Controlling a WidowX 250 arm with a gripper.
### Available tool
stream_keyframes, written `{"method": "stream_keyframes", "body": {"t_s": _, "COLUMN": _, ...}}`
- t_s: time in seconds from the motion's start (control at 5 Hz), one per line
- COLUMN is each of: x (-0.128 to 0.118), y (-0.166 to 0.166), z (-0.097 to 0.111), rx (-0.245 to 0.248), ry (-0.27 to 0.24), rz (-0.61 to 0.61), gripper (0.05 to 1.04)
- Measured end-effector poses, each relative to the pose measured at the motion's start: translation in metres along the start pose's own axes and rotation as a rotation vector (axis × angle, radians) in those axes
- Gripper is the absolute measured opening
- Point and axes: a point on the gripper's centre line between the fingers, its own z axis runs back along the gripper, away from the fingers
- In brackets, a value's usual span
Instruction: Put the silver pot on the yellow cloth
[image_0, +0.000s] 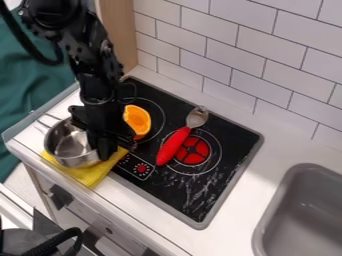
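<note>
Grey sink: set into the desk, its basin wall well apart from the cloth.
Yellow cloth: spread at the desk's front edge, its near part left uncovered, one corner shown beyond the pot.
Silver pot: seen above the cloth, opening upward; its near side is overlapped with the yellow in view. Whether full contact is made beneath cannot be told.
End effector: held at the pot's rim, on the side towards the stove. Whether the rim is gripped or only touched cannot be told.
Pot to end effector: the pot is placed to the view's left; its wire handle is pointed towards the far left, away from the end effector. By judgement, the task is nearly finished: support by the cloth should be confirmed, then a straight upward withdrawal made, since the rim could be dragged by a sideways one.
Black stove: set beside the cloth, with a red-handled spoon and an orange half laid on it.
White tiles: fixed along the wall behind.
</note>
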Motion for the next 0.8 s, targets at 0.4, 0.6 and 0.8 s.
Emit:
{"method": "stream_keyframes", "body": {"t_s": 0.4, "x": 0.002, "y": -0.002, "z": -0.001, "rx": -0.02, "ry": 0.009, "rz": -0.018, "gripper": 0.241}}
{"method": "stream_keyframes", "body": {"t_s": 0.6, "x": 0.001, "y": -0.001, "z": 0.002, "rx": -0.007, "ry": 0.019, "rz": -0.022, "gripper": 0.499}}
{"method": "stream_keyframes", "body": {"t_s": 0.8, "x": 0.008, "y": 0.002, "z": 0.021, "rx": 0.015, "ry": -0.042, "rz": -0.006, "gripper": 0.83}}
